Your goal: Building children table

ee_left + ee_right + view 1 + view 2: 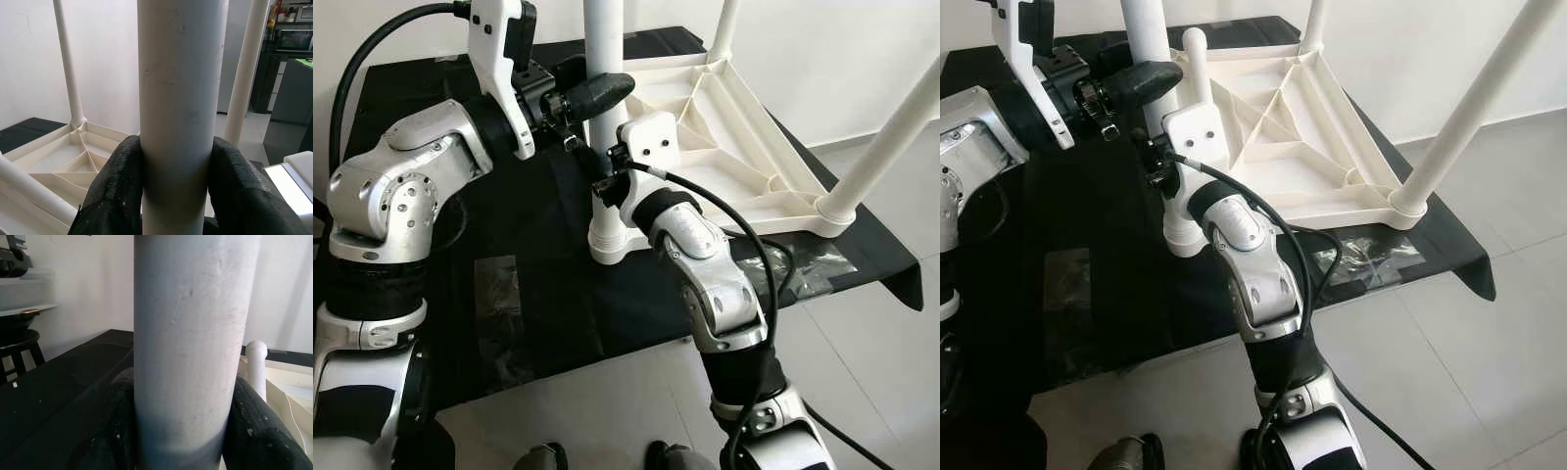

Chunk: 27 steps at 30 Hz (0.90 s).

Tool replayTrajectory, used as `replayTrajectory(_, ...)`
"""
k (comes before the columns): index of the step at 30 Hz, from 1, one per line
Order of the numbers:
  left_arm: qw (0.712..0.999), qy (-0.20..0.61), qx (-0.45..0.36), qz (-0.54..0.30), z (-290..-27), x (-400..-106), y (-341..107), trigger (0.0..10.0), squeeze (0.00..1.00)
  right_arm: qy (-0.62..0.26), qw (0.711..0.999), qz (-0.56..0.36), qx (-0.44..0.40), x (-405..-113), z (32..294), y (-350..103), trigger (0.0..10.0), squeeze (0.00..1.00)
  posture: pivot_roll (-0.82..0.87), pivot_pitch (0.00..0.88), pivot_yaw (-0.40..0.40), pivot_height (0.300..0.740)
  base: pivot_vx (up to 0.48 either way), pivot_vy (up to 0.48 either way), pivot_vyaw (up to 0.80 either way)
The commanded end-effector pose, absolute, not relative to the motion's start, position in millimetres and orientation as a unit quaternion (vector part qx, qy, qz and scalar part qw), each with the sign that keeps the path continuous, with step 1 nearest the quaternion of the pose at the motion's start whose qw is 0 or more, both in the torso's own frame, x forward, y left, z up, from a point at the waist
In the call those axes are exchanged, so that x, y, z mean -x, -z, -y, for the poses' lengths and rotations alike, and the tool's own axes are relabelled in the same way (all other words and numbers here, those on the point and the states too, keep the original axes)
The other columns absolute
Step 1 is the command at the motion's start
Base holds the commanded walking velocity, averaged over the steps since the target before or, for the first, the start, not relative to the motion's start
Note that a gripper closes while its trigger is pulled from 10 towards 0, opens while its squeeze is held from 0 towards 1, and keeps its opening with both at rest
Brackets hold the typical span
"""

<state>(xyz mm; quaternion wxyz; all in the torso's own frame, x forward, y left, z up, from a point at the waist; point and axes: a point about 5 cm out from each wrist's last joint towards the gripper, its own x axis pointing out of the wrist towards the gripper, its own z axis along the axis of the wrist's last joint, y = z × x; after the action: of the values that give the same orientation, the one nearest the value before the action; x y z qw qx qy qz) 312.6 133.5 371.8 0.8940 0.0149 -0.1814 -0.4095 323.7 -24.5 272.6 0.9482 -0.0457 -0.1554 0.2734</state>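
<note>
White wall [1449,59], grey tiled floor [1489,372]

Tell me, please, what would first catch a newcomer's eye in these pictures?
Both end effectors clamp one upright white table leg: the left end effector higher up, the right end effector lower, near its socket. Behind lies the upturned white tabletop on a black sheet, other legs already standing at its corners.

Leg [604,59] top out of frame
</note>
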Motion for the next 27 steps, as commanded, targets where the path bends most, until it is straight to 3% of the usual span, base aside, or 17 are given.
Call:
replayTrajectory(1,0.886,0.427,-0.019,0.183,-126,-310,-375,0.0,0.0,-0.304,0.944,0.114,0.056,-331,17,-257,10.0,0.0,-0.09,0.192,-0.035,0.74,0.0,0.0,0.0)
replayTrajectory(2,0.885,0.427,-0.019,0.182,-126,-309,-375,0.0,0.0,-0.331,0.934,0.126,0.053,-337,21,-267,10.0,1.0,-0.09,0.191,-0.035,0.74,0.0,0.0,0.0)
replayTrajectory(4,0.885,0.427,-0.019,0.182,-126,-309,-375,0.0,0.0,-0.331,0.934,0.126,0.053,-337,21,-267,10.0,1.0,-0.09,0.191,-0.035,0.74,0.0,0.0,0.0)
replayTrajectory(7,0.885,0.429,-0.021,0.181,-126,-309,-374,0.0,0.0,-0.448,0.879,0.154,0.063,-351,37,-298,10.0,1.0,-0.08,0.19,-0.037,0.74,0.0,0.0,0.0)
replayTrajectory(8,0.885,0.429,-0.021,0.181,-126,-309,-374,0.0,0.0,-0.448,0.879,0.154,0.063,-351,37,-298,10.0,1.0,-0.08,0.19,-0.037,0.74,0.0,0.0,0.0)
replayTrajectory(9,0.885,0.429,-0.022,0.181,-126,-309,-374,0.0,0.0,-0.499,0.849,0.158,0.076,-352,42,-306,10.0,1.0,-0.08,0.192,-0.038,0.74,0.0,0.0,0.0)
replayTrajectory(10,0.885,0.429,-0.022,0.181,-126,-309,-374,0.0,0.0,-0.499,0.849,0.158,0.076,-352,42,-306,10.0,1.0,-0.08,0.192,-0.038,0.74,0.0,0.0,0.0)
replayTrajectory(11,0.885,0.43,-0.022,0.18,-126,-308,-374,0.0,0.0,-0.536,0.823,0.161,0.095,-352,49,-312,10.0,1.0,-0.08,0.191,-0.039,0.74,0.0,0.0,0.0)
replayTrajectory(12,0.885,0.43,-0.022,0.18,-126,-308,-374,0.0,0.0,-0.536,0.823,0.161,0.095,-352,49,-312,10.0,1.0,-0.08,0.191,-0.039,0.74,0.0,0.0,0.0)
replayTrajectory(13,0.884,0.43,-0.024,0.18,-126,-307,-374,0.0,0.0,-0.569,0.798,0.161,0.117,-353,55,-317,10.0,1.0,-0.07,0.194,-0.04,0.74,0.0,0.0,0.0)
replayTrajectory(14,0.884,0.431,-0.025,0.179,-126,-306,-375,0.0,0.0,-0.602,0.771,0.158,0.135,-355,60,-321,10.0,0.0,-0.06,0.195,-0.041,0.74,0.0,0.0,0.0)
replayTrajectory(17,0.884,0.432,-0.026,0.178,-126,-306,-374,0.0,0.0,-0.624,0.753,0.152,0.143,-357,64,-323,10.0,0.0,-0.06,0.195,-0.042,0.74,0.0,0.0,0.0)
replayTrajectory(19,0.883,0.433,-0.027,0.177,-126,-305,-374,0.0,0.0,-0.658,0.724,0.135,0.159,-360,67,-324,10.0,0.0,-0.04,0.2,-0.042,0.74,0.0,0.0,0.0)
replayTrajectory(26,0.884,0.433,-0.029,0.175,-126,-304,-374,0.0,0.0,-0.668,0.716,0.122,0.158,-365,68,-325,10.0,0.0,-0.03,0.205,-0.045,0.74,0.0,0.0,0.0)
replayTrajectory(27,0.884,0.433,-0.031,0.174,-125,-303,-374,0.0,0.0,-0.668,0.719,0.12,0.15,-367,68,-325,1.3,0.0,-0.02,0.211,-0.046,0.74,0.0,0.0,0.0)
